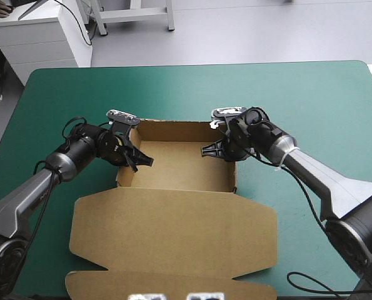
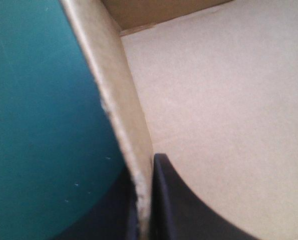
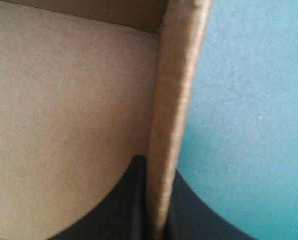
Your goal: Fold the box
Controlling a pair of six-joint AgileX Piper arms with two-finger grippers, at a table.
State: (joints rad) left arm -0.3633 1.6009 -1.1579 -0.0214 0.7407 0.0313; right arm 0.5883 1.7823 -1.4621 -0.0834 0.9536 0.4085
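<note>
Silver-grey arms [image 1: 326,178] carry tapered black fingers [image 2: 189,215].

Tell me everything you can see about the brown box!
The box is a cut sheet of brown board, folded into an open tray with its walls raised. Its lid lies flat toward the table's near edge, with flaps spread at its sides. The box rests on the teal-green cover. The left pincer is shut on the left wall, and the right pincer is shut on the right wall.
</note>
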